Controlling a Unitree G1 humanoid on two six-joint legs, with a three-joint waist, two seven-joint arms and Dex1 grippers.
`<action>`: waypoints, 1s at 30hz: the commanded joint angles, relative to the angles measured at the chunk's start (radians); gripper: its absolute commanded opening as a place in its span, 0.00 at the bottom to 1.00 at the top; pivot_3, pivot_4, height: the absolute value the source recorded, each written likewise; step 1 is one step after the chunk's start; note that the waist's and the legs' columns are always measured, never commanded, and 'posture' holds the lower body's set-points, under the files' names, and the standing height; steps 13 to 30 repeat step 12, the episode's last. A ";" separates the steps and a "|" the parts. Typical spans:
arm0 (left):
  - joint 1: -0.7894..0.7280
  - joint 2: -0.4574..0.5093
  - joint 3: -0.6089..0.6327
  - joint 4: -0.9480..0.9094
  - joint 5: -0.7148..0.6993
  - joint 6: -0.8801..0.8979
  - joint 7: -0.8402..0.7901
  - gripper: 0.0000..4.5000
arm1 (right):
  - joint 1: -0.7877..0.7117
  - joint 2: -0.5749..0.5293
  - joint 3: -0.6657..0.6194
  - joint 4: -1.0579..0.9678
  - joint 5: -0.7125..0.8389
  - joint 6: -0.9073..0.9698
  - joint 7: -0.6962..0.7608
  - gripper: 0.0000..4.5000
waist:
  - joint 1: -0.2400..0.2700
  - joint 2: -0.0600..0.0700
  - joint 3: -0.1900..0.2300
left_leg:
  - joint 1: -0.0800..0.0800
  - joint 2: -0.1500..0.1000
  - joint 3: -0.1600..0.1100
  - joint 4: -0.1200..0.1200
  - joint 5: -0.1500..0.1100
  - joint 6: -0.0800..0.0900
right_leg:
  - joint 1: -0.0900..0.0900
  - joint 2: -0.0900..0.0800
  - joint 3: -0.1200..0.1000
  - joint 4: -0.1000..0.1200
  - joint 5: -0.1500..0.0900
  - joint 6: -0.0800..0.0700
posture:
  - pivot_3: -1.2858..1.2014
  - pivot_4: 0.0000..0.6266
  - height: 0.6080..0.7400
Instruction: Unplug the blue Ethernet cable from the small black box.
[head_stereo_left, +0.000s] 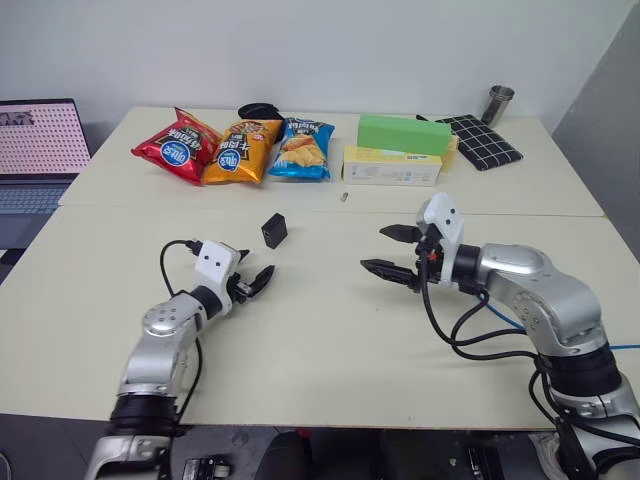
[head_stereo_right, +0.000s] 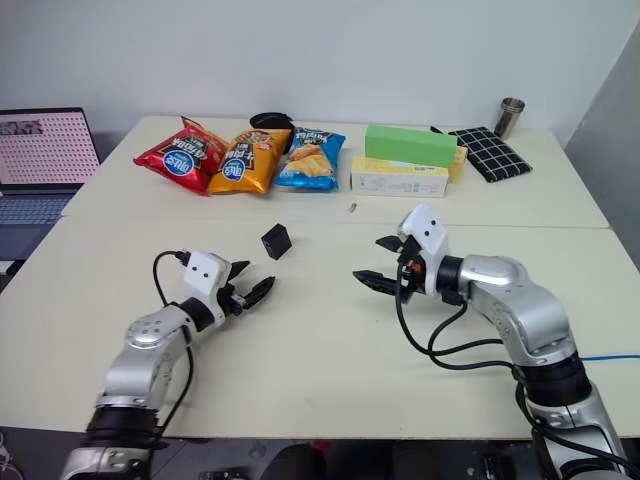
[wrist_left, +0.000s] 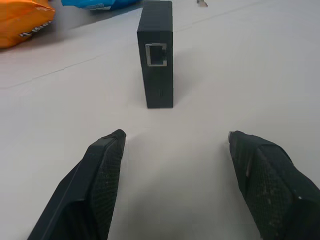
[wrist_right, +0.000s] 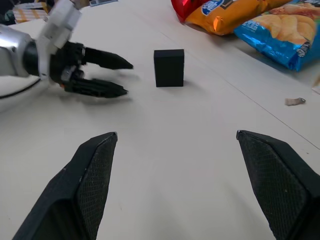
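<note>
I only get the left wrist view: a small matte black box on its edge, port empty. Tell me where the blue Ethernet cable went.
Observer: The thin bright blue Ethernet cable lies on the cream table beside the right arm, well away from the black box.
Operator: Report the right pincer.
Observer: The right pincer is open and holds nothing. It hangs over the table to the right of the box.
Operator: Name something at the far side that I can't see.
Observer: A green rectangular carton sits on top of a yellow carton.
</note>
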 joint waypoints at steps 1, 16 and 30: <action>0.014 0.105 0.029 -0.158 -0.053 0.075 -0.104 0.77 | 0.048 -0.080 -0.108 -0.031 0.017 -0.018 0.032 0.90 | 0.000 0.000 0.000 | 0.000 0.000 0.000 0.000 0.000 0.000 | 0.000 0.000 0.000 0.000 0.000 0.000 | 0.52 0.24 1.00; 0.013 0.291 0.099 -0.295 -0.212 0.205 -0.303 0.77 | 0.154 -0.193 -0.214 -0.021 0.039 -0.030 0.088 0.90 | -0.003 0.001 0.000 | 0.001 0.000 0.001 -0.001 -0.002 0.003 | 0.000 0.001 0.000 0.000 0.000 0.000 | 0.52 0.24 1.00; 0.013 0.291 0.099 -0.295 -0.212 0.205 -0.303 0.77 | 0.154 -0.193 -0.214 -0.021 0.039 -0.030 0.088 0.90 | -0.003 0.001 0.000 | 0.001 0.000 0.001 -0.001 -0.002 0.003 | 0.000 0.001 0.000 0.000 0.000 0.000 | 0.52 0.24 1.00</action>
